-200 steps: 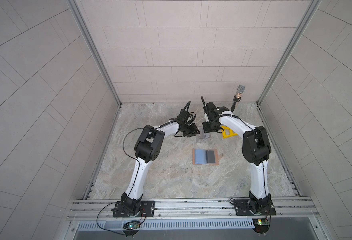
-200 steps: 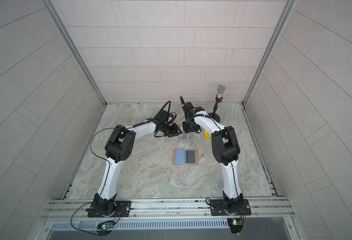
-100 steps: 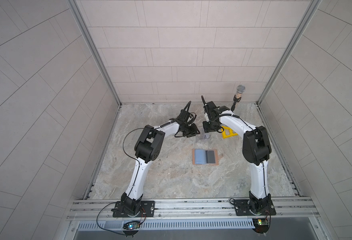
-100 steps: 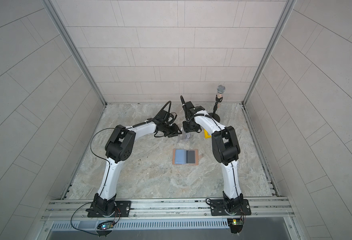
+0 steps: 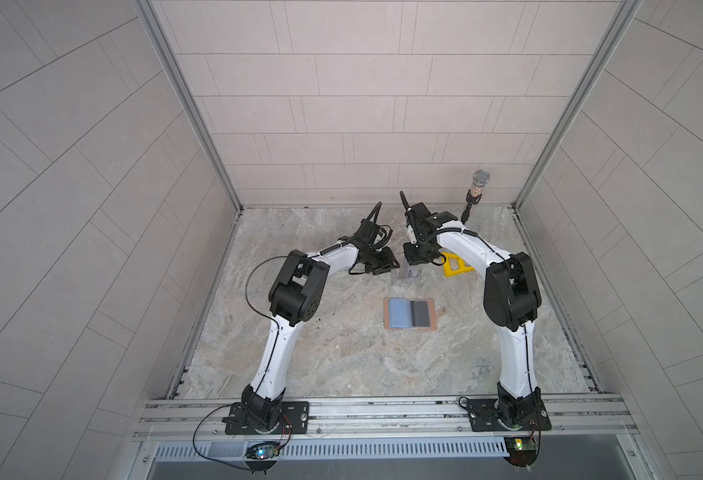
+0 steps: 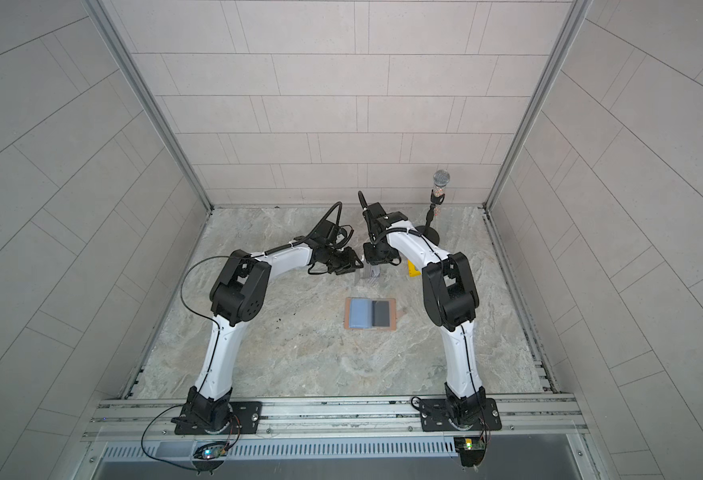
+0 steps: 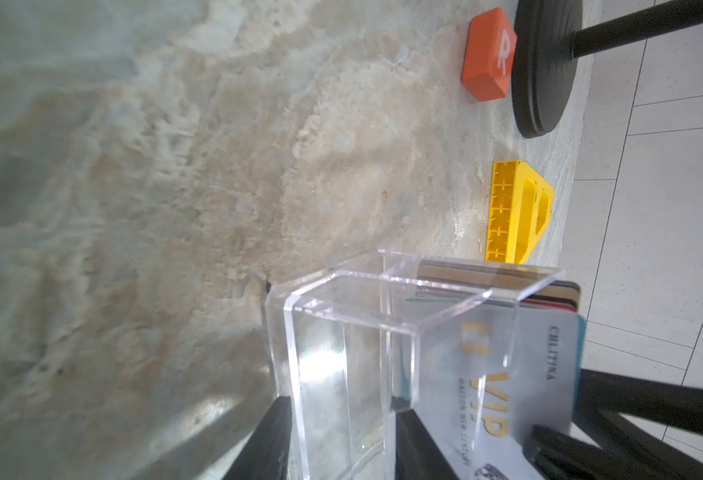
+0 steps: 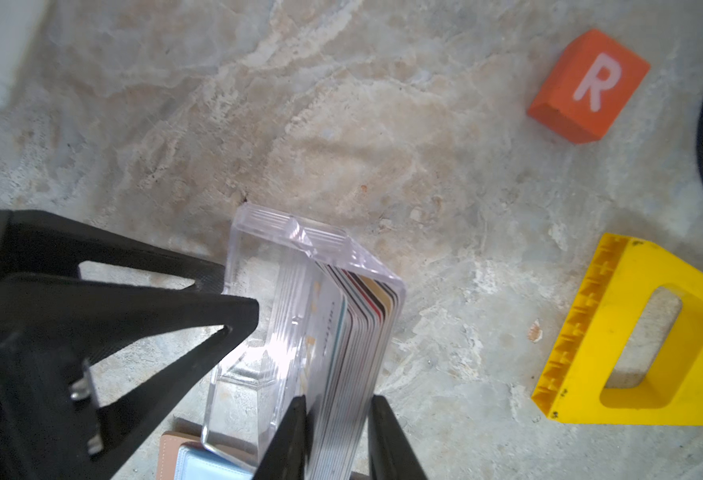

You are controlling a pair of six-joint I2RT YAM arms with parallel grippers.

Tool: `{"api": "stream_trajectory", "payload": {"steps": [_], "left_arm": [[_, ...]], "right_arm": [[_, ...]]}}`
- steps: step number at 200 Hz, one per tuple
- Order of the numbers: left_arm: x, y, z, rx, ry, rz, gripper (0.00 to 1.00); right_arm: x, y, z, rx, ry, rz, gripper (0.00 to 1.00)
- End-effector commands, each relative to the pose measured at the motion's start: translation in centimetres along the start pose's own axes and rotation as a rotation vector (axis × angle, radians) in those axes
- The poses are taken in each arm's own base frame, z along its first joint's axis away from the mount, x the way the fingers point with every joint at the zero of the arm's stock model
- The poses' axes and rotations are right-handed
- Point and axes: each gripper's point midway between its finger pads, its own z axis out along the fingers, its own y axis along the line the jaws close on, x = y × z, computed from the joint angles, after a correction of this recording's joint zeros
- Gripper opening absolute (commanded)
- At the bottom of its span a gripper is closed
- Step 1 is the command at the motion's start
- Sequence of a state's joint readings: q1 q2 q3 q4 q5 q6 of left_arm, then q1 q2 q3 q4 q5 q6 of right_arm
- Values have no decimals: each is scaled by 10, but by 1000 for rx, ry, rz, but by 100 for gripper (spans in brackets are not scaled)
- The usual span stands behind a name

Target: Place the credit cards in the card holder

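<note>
In both top views the card holder (image 5: 410, 314) lies open and flat near the middle of the table (image 5: 341, 365), its blue and dark grey inside facing up. It is well in front of the clear acrylic stand (image 5: 403, 277), which sits towards the back edge. The left gripper (image 5: 388, 266) and right gripper (image 5: 413, 266) meet at that stand from either side, with a yellow block (image 5: 457, 267) near it on the right. From the left wrist, the left gripper's fingers (image 7: 272, 436) press against both sides of the stand's empty front section, clamped on it. The credit cards (image 7: 528, 374) stand upright in the rear slot, a whitish one foremost. From the right wrist, the right gripper's fingers (image 8: 287, 440) straddle the stack of cards, close on both sides; whether they pinch it I cannot tell. An orange block (image 8: 588, 87) marked R lies apart on the table
</note>
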State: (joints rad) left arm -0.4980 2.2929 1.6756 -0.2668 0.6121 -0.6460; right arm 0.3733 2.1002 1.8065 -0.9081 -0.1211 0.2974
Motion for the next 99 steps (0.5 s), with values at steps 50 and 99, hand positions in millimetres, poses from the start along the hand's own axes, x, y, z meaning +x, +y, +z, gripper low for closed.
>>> {"api": "stream_trajectory", "payload": {"steps": [50,99], "left_arm": [[33,43,11,-138,103,-68,43],[33,43,11,-137,103,-69,42]], "right_arm": [[-2,-11,-23,61,-19,-10,23],[-3,-15,-29,82,-28,-12,23]]}}
